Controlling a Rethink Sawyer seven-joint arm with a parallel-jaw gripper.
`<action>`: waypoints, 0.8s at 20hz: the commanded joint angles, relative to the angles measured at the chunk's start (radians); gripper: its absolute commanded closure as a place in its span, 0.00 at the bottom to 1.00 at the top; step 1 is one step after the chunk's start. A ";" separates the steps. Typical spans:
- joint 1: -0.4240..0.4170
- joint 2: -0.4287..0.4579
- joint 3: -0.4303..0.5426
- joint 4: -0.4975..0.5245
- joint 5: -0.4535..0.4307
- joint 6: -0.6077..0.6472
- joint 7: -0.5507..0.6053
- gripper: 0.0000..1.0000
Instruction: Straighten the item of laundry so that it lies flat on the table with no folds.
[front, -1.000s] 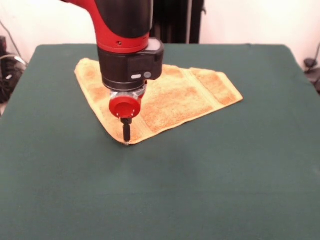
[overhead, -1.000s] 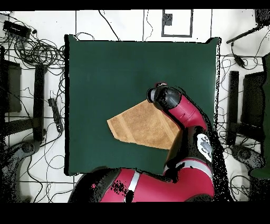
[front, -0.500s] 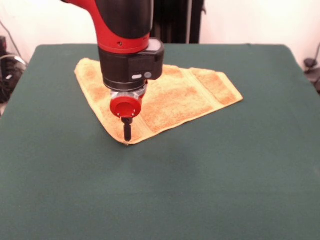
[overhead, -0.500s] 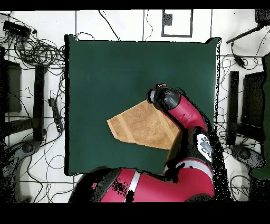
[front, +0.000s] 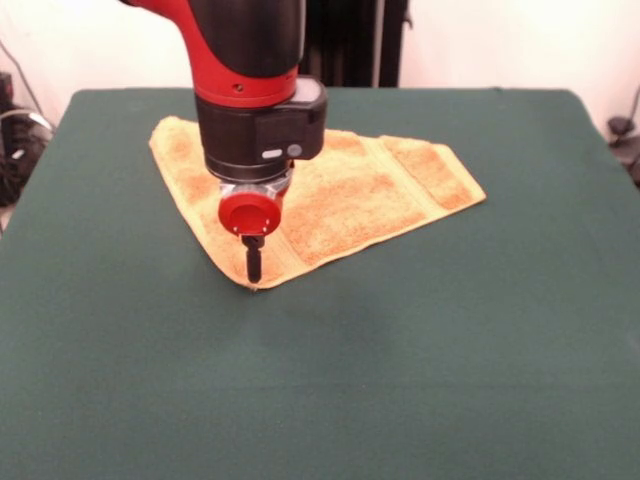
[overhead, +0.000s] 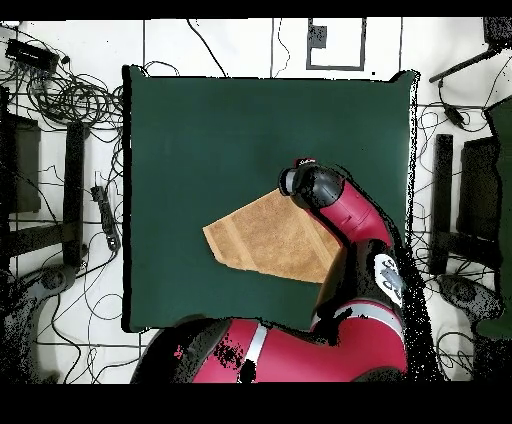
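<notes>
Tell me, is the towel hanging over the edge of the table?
No, the front view shows the towel lying wholly on the green table, with bare cloth on every side of it.

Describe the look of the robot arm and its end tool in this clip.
The glossy red and black arm ends in a black wrist block with a small pale oval and a round button. Below it sits a silver collar and a round red cap with tiny light dots. The gripper is a slim black tip. In the overhead view, a white patch marks one black link.
</notes>
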 joint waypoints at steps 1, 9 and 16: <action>0.002 0.075 0.140 0.042 0.037 -0.071 0.146 0.00; -0.017 0.122 0.171 0.025 0.027 -0.139 0.129 0.00; -0.032 0.136 0.209 0.034 0.030 -0.176 0.130 0.00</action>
